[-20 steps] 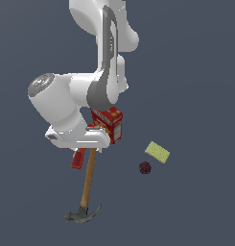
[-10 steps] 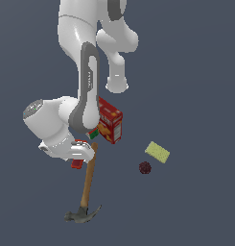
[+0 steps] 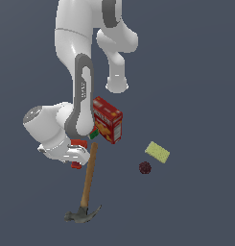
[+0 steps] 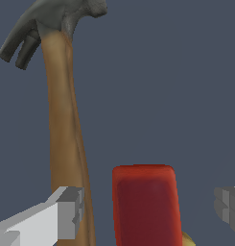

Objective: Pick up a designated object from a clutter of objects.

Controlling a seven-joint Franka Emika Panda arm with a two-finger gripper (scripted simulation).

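Both tool [image 4: 147,211] fingers [image 4: 66,214] straddle the drill [image 4: 145,204], untouched.

Flat slate-blue ground [image 3: 195,72] everywhere — no walls, windows or furniture to tell apart. Same plain surface [image 4: 162,72] in the wrist view, smooth, unmarked, no seams or texture. No visible horizon or edge; floor and backdrop merge into one tone. Even, diffuse light — only soft shading, no hard shadows cast on the surface. Slightly darker toward the corners of the exterior view, hard to say for sure.
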